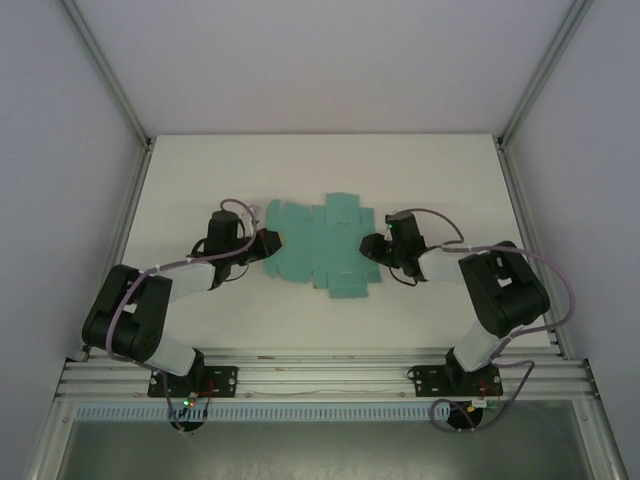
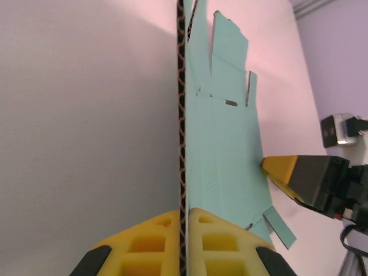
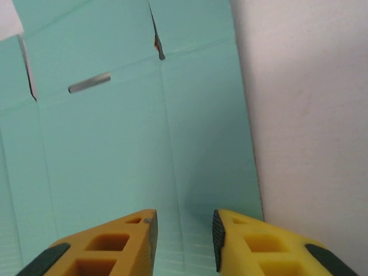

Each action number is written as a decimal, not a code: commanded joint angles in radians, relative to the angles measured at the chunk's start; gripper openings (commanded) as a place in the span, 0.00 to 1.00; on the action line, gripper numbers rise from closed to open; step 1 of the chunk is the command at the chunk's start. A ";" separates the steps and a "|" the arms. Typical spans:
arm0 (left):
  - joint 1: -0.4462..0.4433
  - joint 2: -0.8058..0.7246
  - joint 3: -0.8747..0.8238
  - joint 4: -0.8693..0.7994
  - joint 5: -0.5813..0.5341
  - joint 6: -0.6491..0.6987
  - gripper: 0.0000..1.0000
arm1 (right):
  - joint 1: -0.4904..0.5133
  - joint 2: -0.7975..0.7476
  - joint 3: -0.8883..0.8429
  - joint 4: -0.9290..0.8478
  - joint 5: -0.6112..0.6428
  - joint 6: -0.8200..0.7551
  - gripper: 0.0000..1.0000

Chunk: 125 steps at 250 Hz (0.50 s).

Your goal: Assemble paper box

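The paper box [image 1: 325, 250] is a flat teal-green die-cut sheet with tabs and slots, lying mid-table. My left gripper [image 1: 272, 240] is shut on its left edge. In the left wrist view the card's corrugated edge runs straight between the yellow fingers of that gripper [image 2: 184, 215], and the sheet [image 2: 224, 144] stretches away to the right of them. My right gripper [image 1: 368, 245] is at the sheet's right side. In the right wrist view its gripper [image 3: 184, 230] stands open just over the teal card [image 3: 115, 144], with nothing between the fingers. Its yellow fingertip [image 2: 282, 167] meets the sheet's far edge.
The white table [image 1: 200, 180] is walled by pale panels on the left, right and back. An aluminium rail [image 1: 320, 375] with both arm bases runs along the near edge. Bare tabletop lies behind and in front of the sheet.
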 commanded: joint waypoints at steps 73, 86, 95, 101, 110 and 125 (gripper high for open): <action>-0.002 -0.249 0.024 0.128 0.109 -0.062 0.00 | -0.061 -0.417 0.008 -0.282 0.035 -0.144 1.00; -0.002 -0.293 0.037 0.106 0.110 -0.072 0.00 | -0.090 -0.470 0.000 -0.275 -0.014 -0.151 1.00; -0.002 -0.322 0.049 0.090 0.114 -0.078 0.00 | -0.119 -0.486 -0.011 -0.254 -0.070 -0.146 1.00; -0.001 -0.338 0.055 0.079 0.117 -0.084 0.00 | -0.139 -0.524 -0.020 -0.237 -0.111 -0.138 1.00; -0.002 -0.364 0.060 0.075 0.123 -0.096 0.00 | -0.173 -0.550 -0.030 -0.209 -0.186 -0.132 1.00; 0.001 -0.404 0.068 0.077 0.136 -0.118 0.00 | -0.224 -0.586 -0.045 -0.167 -0.290 -0.110 1.00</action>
